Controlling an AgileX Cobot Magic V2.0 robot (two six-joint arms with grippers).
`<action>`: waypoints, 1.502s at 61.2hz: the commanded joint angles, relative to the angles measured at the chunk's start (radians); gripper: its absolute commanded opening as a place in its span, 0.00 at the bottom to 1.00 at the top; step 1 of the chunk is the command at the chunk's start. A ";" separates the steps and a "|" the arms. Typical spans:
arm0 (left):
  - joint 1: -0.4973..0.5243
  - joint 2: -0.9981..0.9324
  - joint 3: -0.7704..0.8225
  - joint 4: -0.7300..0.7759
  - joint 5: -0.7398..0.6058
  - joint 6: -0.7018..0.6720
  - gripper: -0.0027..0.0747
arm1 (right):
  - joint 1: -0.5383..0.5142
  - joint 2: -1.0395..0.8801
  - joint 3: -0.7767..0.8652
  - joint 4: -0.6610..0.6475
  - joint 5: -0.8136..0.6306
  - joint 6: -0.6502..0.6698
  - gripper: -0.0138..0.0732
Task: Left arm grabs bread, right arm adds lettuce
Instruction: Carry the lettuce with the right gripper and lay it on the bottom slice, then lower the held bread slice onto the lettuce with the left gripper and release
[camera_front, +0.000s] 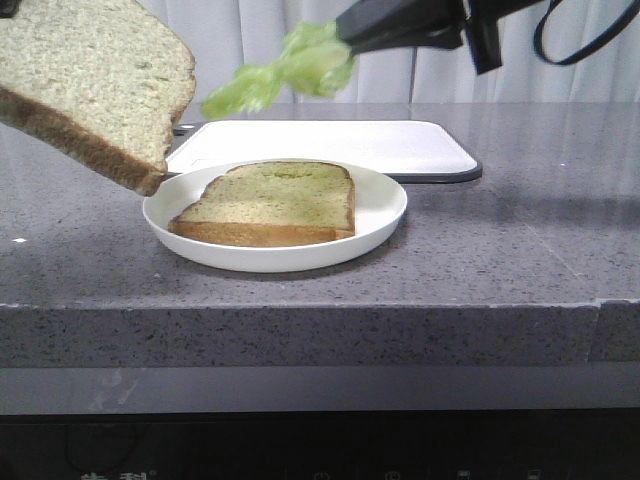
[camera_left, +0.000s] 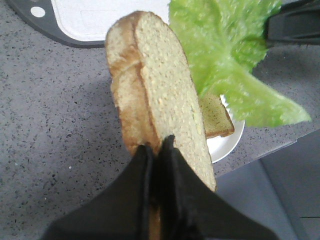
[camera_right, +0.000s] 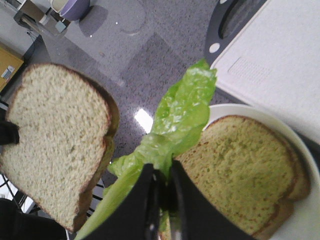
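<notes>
Between the wedge fingers of the left arm (camera_left: 157, 150) sits one edge of the bread (camera_left: 160, 95) — the fingers are pressed narrow against its crust and face, and the thick slice stands out past their tips, held up in the air and tilted. In the front view this bread (camera_front: 95, 80) hangs above the grey counter (camera_front: 520, 260), off to the side of the white plate (camera_front: 385, 215) rather than over it.

The right arm (camera_right: 161, 180) has its slim fingers closed tight on the stem end of the lettuce (camera_right: 175, 120); the ruffled leaf runs out beyond the fingertips and also trails back beside them. From the front the lettuce (camera_front: 285, 70) is held in the air over the far part of the plate, clear of everything below.

Under the right fingers, on the plate, lies a second bread slice (camera_front: 270, 200) — flat, its crust edge toward the camera. Beyond the plate, farther from both sets of fingers, a white cutting board (camera_front: 400, 145) with a dark rim rests on the counter.
</notes>
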 joint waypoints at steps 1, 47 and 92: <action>0.003 -0.018 -0.027 -0.034 -0.055 0.002 0.01 | 0.017 -0.026 -0.010 0.071 0.011 -0.028 0.02; 0.003 -0.017 -0.027 -0.067 -0.086 0.002 0.01 | -0.017 -0.014 -0.015 -0.155 -0.034 0.057 0.58; 0.003 0.395 -0.038 -0.899 0.047 0.590 0.01 | -0.121 -0.343 -0.014 -0.412 0.042 0.260 0.58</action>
